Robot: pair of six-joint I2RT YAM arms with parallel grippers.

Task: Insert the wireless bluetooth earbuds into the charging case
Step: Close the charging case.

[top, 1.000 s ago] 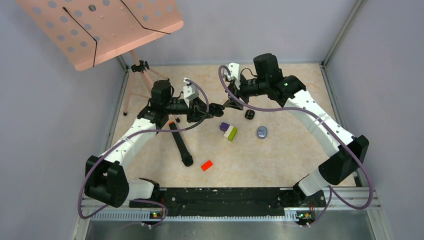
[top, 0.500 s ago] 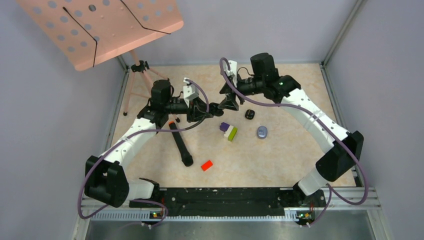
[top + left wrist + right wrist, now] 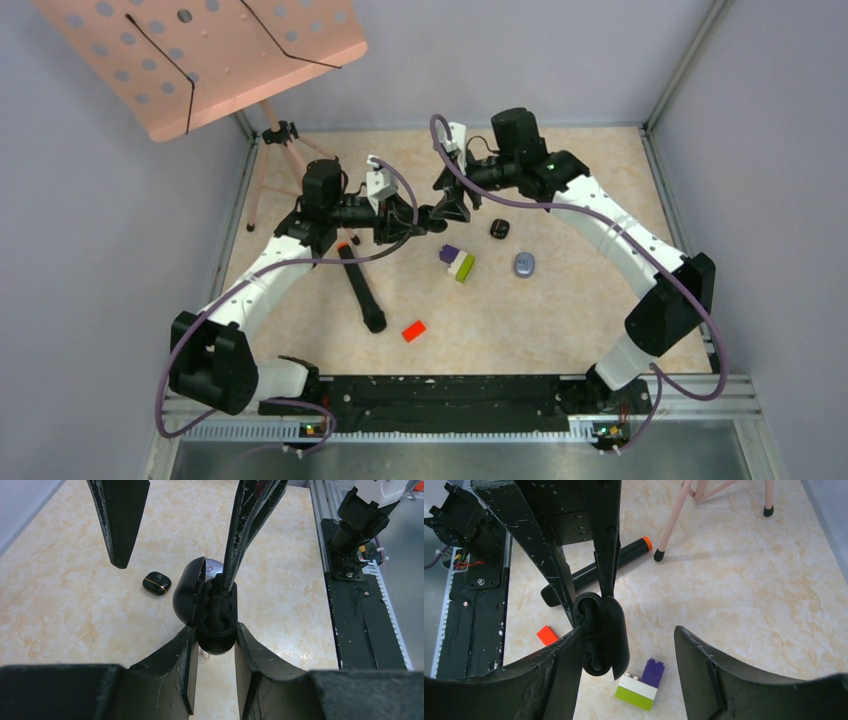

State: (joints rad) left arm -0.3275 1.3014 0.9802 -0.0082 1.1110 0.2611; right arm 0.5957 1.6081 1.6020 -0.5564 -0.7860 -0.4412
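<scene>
Case (image 3: 216,612), lid open, clamped in left pincer (image 3: 214,630) above desk (image 3: 60,595). Right pincer (image 3: 629,632) wide and empty, with one finger on the case's upper socket. A bud (image 3: 214,586) looks to be under it, seating unclear. Suggest pushing straight into the socket with light force, holding left rigid.

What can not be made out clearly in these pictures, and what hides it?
- Wells of the black charging case, left wrist view: black on black, and a finger of the right pincer covers the upper well. Whether earbuds sit inside is unclear.
- Pale purple case, left wrist view: mostly behind the black case's lid.
- Small black item, top view: too small to tell an earbud from a case.
</scene>
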